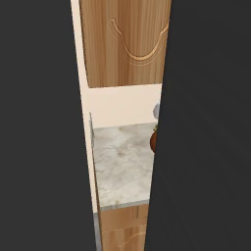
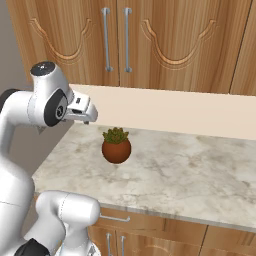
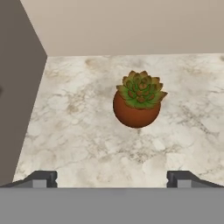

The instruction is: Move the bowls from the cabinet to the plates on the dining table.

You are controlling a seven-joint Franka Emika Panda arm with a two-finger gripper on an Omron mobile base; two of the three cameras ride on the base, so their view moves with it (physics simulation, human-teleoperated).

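Right base view: cabinet handles vertical.

a plant pot stands on the bench, near its back wall, below the closed wall cabinets.

Marble-look counter w/ beige veining, set vs. plain cream wall; grey side wall at its left end. Above, light-wood wall cabinets w/ carved arches & long silver bar handles; under counter edge, matching wood fronts w/ silver pulls. In left base view, seen thru narrow gap btw two dark panels; soft, even light.
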